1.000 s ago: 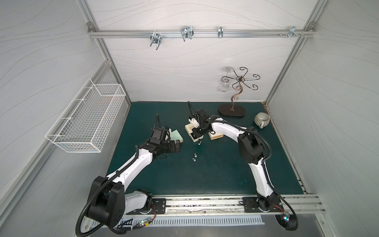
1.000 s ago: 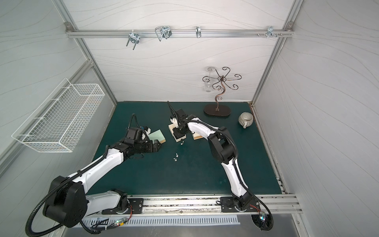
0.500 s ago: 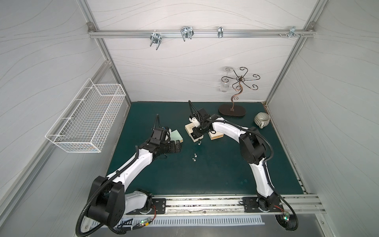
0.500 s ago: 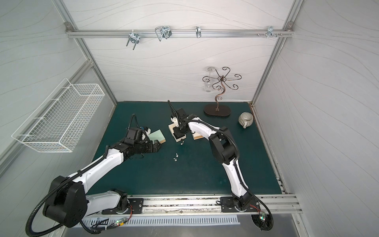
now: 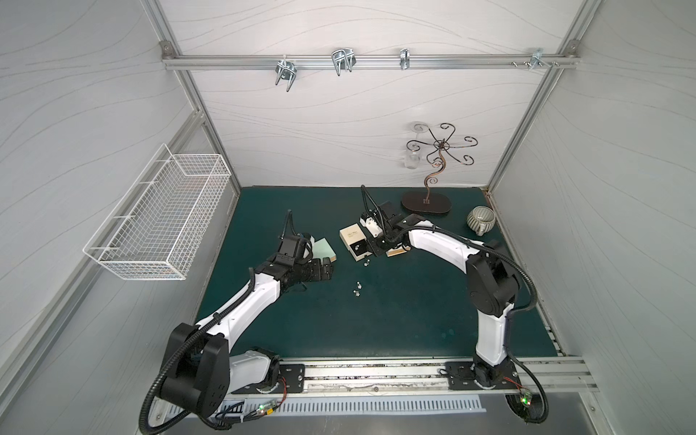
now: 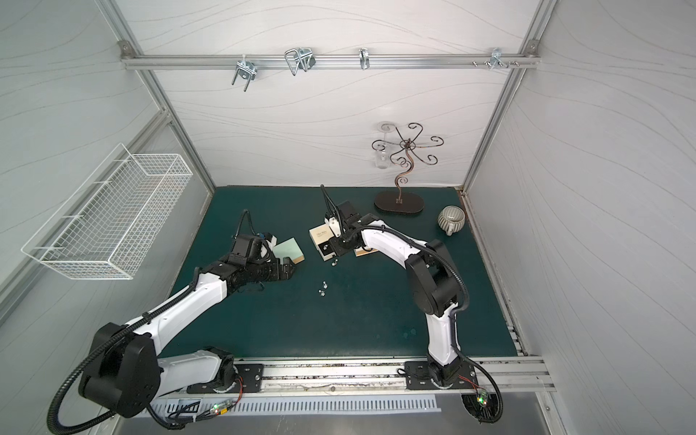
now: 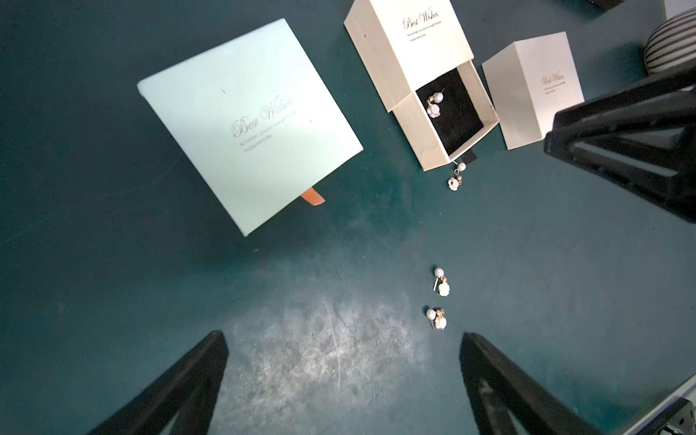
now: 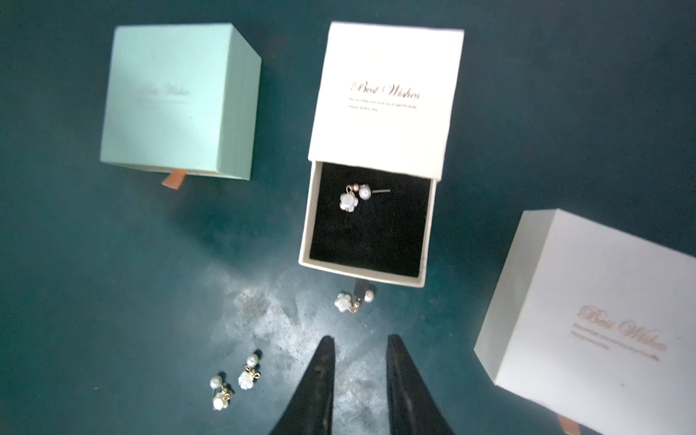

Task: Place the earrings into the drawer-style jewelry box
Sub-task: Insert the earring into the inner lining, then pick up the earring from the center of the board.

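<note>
We are holding our right gripper (image 8: 359,341) low over the dark green mat (image 8: 113,263). Its black jaws are standing a narrow gap apart with nothing between them, just in front of the cream cardboard drawer-style jewelry box (image 8: 388,94). The box's black-lined drawer (image 8: 361,272) is standing pulled out of its sleeve toward our side of the table. One small white pearl-and-flower earring (image 8: 356,196) is lying inside the drawer near the sleeve, its long axis running parallel to the front wall. Its thin post is pointing toward the closed white square box (image 8: 587,301) and its flower charm toward the mint-green square box (image 8: 177,98). A second earring (image 8: 352,301) is lying on the mat just outside the drawer's front wall, at the black pull tab, also stretched along that wall, between the drawer and our right jaws. Two more earrings (image 8: 245,379) are lying close together on the mat, roughly parallel, pearl ends toward the boxes, apart from the drawer. Our left gripper (image 7: 343,334) is hovering above the mat near those two, its jaws spread wide and empty.
</note>
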You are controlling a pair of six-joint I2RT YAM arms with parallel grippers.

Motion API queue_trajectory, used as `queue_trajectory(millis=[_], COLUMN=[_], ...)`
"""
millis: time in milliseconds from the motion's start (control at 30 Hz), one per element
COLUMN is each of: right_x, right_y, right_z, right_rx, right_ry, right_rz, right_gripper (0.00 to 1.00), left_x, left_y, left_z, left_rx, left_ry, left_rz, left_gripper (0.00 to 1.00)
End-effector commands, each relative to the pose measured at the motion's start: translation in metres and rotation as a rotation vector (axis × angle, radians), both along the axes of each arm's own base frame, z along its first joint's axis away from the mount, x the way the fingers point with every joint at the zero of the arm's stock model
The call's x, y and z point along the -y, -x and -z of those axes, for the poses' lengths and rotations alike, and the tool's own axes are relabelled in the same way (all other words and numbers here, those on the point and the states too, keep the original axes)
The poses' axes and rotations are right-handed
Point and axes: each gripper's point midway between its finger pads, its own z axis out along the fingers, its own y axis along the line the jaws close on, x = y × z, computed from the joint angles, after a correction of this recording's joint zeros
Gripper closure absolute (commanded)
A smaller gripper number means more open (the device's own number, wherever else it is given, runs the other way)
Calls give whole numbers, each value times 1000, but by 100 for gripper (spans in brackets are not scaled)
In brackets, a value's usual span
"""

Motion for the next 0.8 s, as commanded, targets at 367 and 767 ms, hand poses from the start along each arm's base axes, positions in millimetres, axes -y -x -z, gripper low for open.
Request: queue_trajectory(millis=[367,767], right_x=[-1,-9], right_y=[11,1], right_z=[35,54], right_rx=[-35,-45], right_ry=[51,76], right_rz=[-14,25], right_gripper=[75,76], left_x=[-3,-3], left_y=[-4,-4], left_z=[-8,-9], left_rx=[34,37], left_ry=[5,6], left_rz=[-21,-19], left_gripper=[1,1])
